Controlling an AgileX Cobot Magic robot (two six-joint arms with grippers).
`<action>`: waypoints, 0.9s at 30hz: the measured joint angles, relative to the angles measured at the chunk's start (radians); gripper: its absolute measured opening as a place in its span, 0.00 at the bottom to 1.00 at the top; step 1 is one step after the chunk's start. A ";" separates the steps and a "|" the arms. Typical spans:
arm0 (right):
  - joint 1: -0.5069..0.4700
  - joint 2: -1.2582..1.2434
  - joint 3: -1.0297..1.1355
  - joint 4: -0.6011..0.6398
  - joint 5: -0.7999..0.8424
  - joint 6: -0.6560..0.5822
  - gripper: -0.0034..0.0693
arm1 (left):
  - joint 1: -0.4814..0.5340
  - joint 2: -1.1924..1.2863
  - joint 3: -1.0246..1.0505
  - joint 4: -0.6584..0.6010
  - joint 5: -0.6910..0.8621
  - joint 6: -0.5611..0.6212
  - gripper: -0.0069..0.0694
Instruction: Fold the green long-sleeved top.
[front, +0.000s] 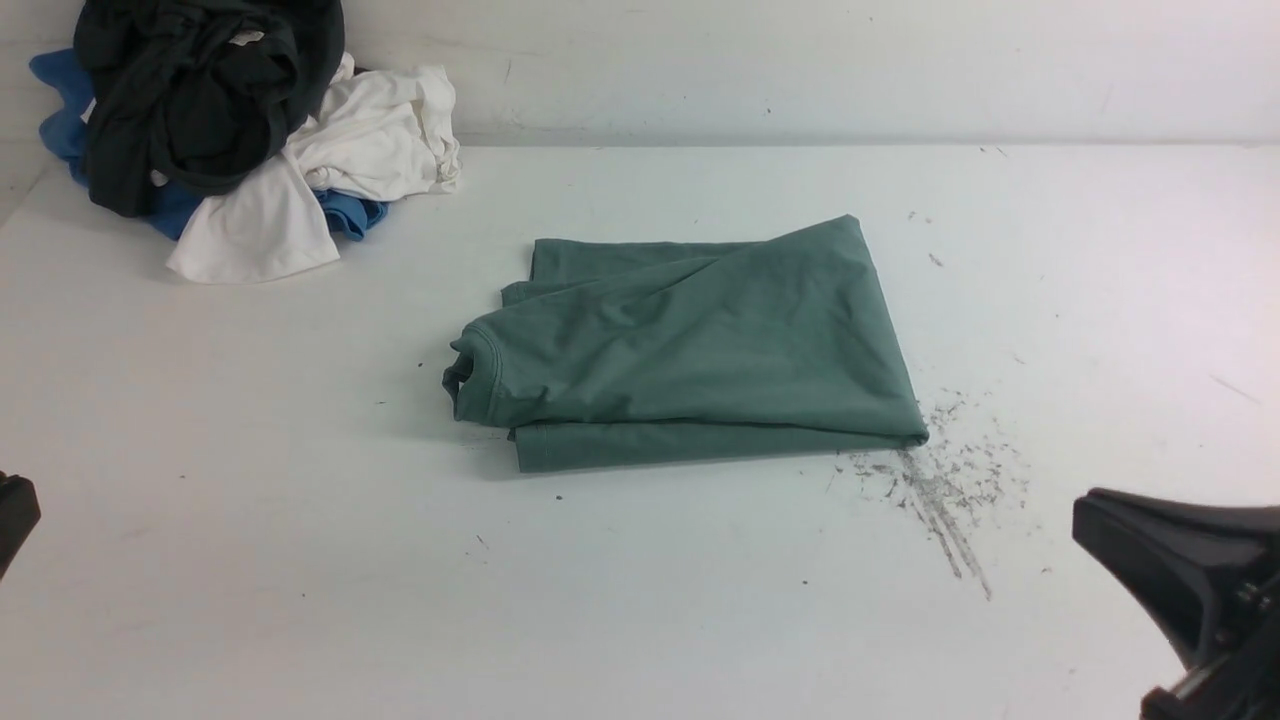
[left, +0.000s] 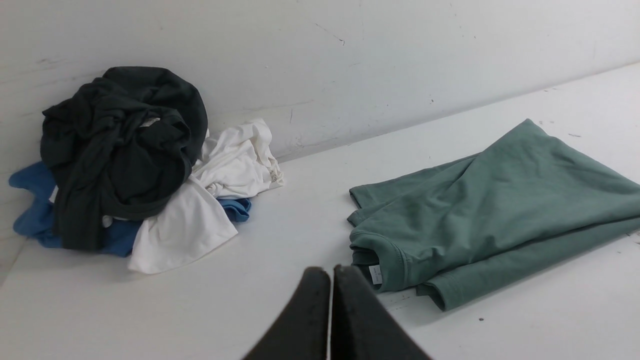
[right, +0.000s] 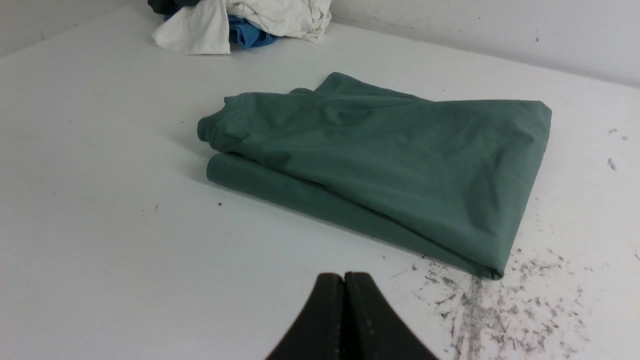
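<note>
The green long-sleeved top (front: 690, 345) lies folded into a compact stack in the middle of the white table, its ribbed neck at the left end. It also shows in the left wrist view (left: 490, 210), with the white neck label (left: 375, 274) visible, and in the right wrist view (right: 390, 160). My left gripper (left: 330, 272) is shut and empty, off the top's left side; only its edge shows in the front view (front: 12, 520). My right gripper (right: 344, 277) is shut and empty, near the table's front right (front: 1150, 540), apart from the top.
A pile of other clothes sits at the back left corner: a dark garment (front: 200, 90), a white one (front: 340, 150) and a blue one (front: 60, 110). Dark scuff marks (front: 940, 490) stain the table by the top's front right corner. A white wall (front: 800, 60) runs behind.
</note>
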 joint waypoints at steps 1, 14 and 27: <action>-0.003 -0.015 0.007 0.000 -0.001 0.000 0.03 | 0.000 0.000 0.000 0.000 0.000 0.000 0.08; -0.366 -0.638 0.350 0.076 -0.054 0.001 0.03 | 0.000 0.000 0.000 0.000 0.000 0.000 0.08; -0.491 -0.642 0.360 0.128 0.173 0.000 0.03 | 0.000 0.000 0.000 0.000 0.000 0.000 0.08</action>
